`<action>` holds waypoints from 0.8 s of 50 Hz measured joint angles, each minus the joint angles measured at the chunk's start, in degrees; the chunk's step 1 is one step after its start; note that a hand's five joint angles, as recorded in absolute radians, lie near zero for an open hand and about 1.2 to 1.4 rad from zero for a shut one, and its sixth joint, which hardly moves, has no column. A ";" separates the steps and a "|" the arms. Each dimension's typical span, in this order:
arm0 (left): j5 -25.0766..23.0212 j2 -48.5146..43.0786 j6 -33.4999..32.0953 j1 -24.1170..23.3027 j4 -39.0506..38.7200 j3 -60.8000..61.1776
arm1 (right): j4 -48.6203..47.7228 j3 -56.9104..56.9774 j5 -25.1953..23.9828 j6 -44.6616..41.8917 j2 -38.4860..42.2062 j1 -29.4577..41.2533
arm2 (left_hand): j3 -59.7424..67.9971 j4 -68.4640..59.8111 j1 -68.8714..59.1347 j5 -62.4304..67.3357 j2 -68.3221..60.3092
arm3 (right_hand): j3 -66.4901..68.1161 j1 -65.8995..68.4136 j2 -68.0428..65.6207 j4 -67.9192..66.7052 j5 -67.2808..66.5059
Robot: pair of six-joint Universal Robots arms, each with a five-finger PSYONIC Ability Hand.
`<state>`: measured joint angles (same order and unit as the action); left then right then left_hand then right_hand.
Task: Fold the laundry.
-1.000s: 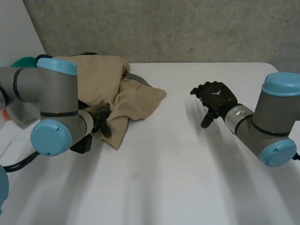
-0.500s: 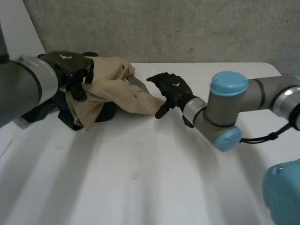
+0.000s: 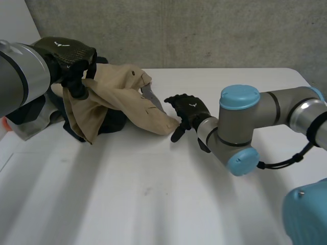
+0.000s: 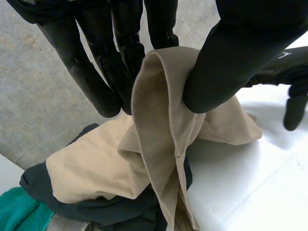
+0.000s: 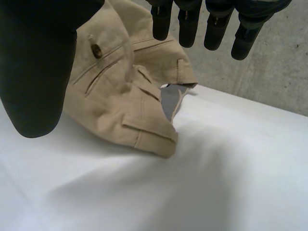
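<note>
Over the table (image 3: 153, 204), left hand (image 3: 66, 51) tight on trousers (image 3: 118, 96) (right hand (image 3: 189, 109) loose)

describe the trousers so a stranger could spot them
On the white table, far left, sits a laundry heap. The trousers lie on top, pinched by the left hand. They are tan, with a pocket button; the garment beneath is dark.

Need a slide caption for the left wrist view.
Left hand pinches a fold of tan trousers above dark clothes.

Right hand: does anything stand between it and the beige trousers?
Nothing visible does: the right hand, fingers open, is right at the beige trousers' corner on the white table.
</note>
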<state>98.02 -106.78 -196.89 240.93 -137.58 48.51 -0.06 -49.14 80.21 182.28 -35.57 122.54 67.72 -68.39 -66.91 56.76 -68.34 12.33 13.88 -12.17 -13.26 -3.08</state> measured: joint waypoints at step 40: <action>-4.34 10.00 2.11 6.53 -0.11 -2.56 | -2.97 -11.41 -0.35 -12.55 -29.92 -13.53 | 0.25 -0.03 0.00 0.00 -0.22 | 55.68 50.96 -55.27 -55.04 -53.28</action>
<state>93.68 -96.78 -194.78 247.46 -137.68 45.94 -3.02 -60.55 79.86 169.73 -65.49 109.02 67.97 -68.42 -66.91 56.76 -68.56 68.02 64.84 -67.44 -68.30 -56.35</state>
